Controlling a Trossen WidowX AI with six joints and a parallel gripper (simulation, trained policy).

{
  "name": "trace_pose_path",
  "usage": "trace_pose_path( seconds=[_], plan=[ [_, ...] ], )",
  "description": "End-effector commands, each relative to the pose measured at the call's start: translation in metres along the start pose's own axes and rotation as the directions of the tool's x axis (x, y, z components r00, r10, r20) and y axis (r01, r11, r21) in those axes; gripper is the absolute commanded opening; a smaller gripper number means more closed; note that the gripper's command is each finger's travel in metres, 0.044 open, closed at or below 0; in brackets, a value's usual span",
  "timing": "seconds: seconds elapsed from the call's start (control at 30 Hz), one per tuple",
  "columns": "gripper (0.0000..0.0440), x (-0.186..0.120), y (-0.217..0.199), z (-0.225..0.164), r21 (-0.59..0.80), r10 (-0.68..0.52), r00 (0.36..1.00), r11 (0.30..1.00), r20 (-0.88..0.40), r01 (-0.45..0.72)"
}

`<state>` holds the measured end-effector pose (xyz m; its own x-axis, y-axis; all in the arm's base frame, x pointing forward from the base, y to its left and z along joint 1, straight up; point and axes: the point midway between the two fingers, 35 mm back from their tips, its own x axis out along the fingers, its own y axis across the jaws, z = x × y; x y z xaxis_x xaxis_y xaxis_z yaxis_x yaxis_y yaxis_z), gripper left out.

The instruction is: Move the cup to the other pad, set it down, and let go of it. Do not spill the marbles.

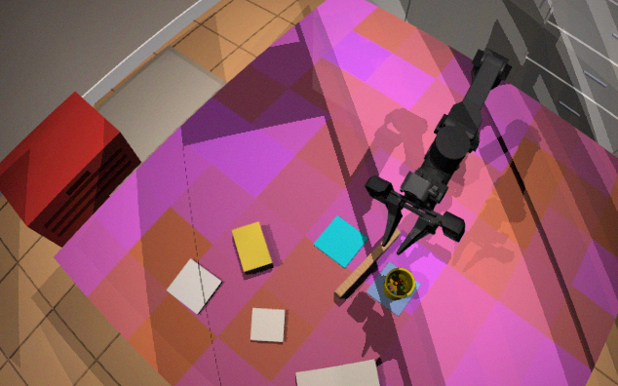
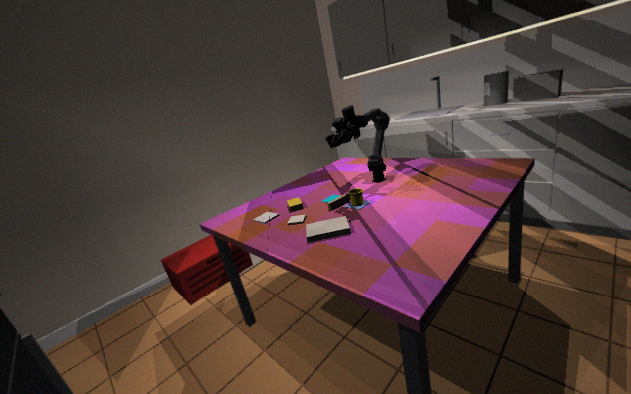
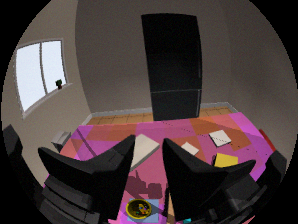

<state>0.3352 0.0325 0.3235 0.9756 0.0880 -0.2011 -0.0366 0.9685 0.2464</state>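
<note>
A yellow cup (image 1: 406,295) (image 2: 356,198) (image 3: 138,216) stands upright on the blue pad (image 1: 376,292) (image 2: 364,204) (image 3: 155,208). Several coloured marbles (image 1: 396,283) (image 3: 142,208) lie inside it. The cyan pad (image 1: 340,242) (image 2: 331,199) (image 3: 187,220) is bare, on the other side of a wooden bar. My gripper (image 1: 392,249) (image 3: 149,141) is partly open, with nothing between the fingertips. It hangs high above the table, back from the cup and not touching it. In the exterior view the fingers are too dark to tell apart.
The wooden bar (image 1: 362,272) (image 2: 339,202) lies between the pads. A yellow block (image 1: 252,248) (image 2: 294,204) (image 3: 226,160), two white tiles (image 1: 194,286) (image 1: 268,325) and a larger white block (image 1: 338,375) (image 2: 327,229) (image 3: 145,148) lie farther out on the table.
</note>
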Motion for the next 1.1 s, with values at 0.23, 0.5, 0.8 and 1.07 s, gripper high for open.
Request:
trace_pose_path(
  seconds=[0.23,0.5,0.8,1.07],
  plan=[
    [0.0135,0.012,0.012,-0.004,0.114,0.006,0.993,0.993,-0.117,0.007],
    [0.0143,0.018,0.021,-0.007,0.207,0.007,0.978,0.978,-0.21,0.038],
    [0.0151,0.025,0.031,-0.012,0.306,0.003,0.949,0.947,-0.316,0.1],
    [0.0155,0.031,0.038,-0.019,0.382,-0.006,0.911,0.907,-0.412,0.179]
  ],
)
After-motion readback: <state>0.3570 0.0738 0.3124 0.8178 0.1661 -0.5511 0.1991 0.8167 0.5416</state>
